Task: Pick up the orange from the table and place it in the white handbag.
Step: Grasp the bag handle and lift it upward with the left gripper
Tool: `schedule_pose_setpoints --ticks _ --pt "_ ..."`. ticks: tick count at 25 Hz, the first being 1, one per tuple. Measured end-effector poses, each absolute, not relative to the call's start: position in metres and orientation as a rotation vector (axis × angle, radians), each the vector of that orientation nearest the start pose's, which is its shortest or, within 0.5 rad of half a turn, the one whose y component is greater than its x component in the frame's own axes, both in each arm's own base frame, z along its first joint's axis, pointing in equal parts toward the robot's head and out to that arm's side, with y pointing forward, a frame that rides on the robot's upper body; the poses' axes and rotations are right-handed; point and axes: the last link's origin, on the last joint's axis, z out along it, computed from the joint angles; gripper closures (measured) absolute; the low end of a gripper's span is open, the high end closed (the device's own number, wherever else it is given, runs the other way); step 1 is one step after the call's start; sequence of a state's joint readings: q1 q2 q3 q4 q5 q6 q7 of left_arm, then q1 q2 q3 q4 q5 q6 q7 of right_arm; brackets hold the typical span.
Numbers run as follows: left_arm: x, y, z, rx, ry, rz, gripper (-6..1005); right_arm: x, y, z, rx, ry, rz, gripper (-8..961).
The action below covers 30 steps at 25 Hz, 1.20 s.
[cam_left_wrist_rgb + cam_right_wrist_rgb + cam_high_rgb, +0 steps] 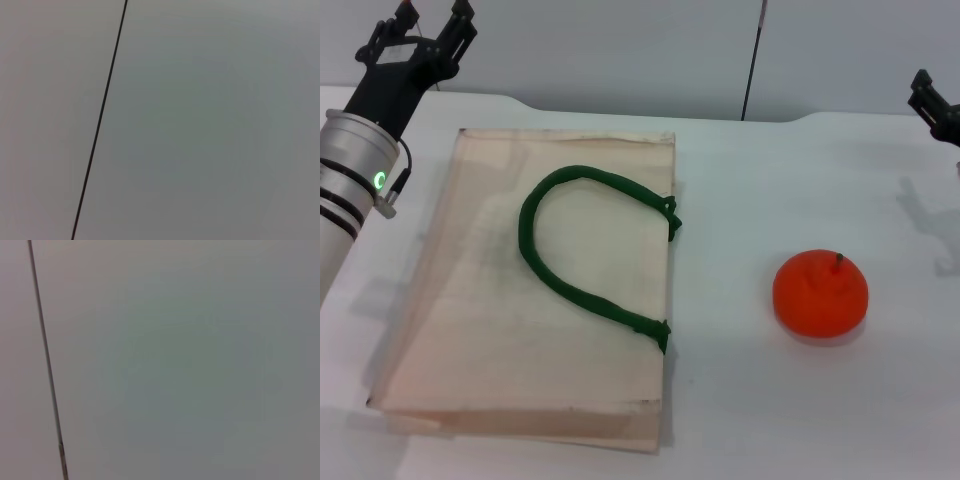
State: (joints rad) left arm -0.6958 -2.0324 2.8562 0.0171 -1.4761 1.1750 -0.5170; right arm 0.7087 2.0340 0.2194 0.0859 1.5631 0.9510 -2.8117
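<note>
Head view: the white handbag [520, 300] lies flat on the table [800, 420], left of centre, long side running away from the robot, its near edge showing a few stacked cloth layers. One dark green handle [575, 245] rests on top of the cloth as a loop, both ends fixed at small green tabs on the bag's right edge, the curve bulging toward the left. The orange [820, 294] sits on bare tabletop to the right of the bag, well apart from it, upright with its small dark stem pointing up and a soft shadow under it. Nothing touches the fruit. The left gripper [430, 18] is at the far left corner, raised beyond the bag's far left corner, on a silver wrist with a green light ring; its black fingers point away toward the wall and stand spread with a gap between them, holding nothing. The right gripper [935, 105] shows only as a black piece at the right edge, far side of the table, well apart from the orange; cannot tell whether it is spread or closed. Its shadow falls on the table below it. Left wrist view: only a plain grey wall [210, 125] with a thin dark line [100, 120] running across it at a slant. Right wrist view: same kind of grey wall and one thin dark line; no fingers, bag or fruit visible.
</note>
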Motion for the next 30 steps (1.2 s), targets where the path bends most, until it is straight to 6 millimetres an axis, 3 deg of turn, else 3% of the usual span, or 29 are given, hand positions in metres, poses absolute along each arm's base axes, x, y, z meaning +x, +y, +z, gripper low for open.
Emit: schedule_pose_setpoints --ticks 14,20,26,30 --pt "-0.279 0.407 0.026 -1.57 -0.629 -0.993 231 0.294 0.411 -0.005 -1.634 0.697 0.727 65" --pt "-0.274 0.42 0.025 -1.701 -0.744 -1.026 232 0.298 0.409 -0.006 -1.634 0.711 0.711 64" --pt "-0.268 0.438 0.054 -1.871 -0.989 -1.066 233 0.3 0.409 -0.005 -1.634 0.718 0.7 65" --pt "-0.271 0.438 0.076 -1.997 -1.122 -0.966 233 0.3 0.409 -0.005 -1.633 0.719 0.701 65"
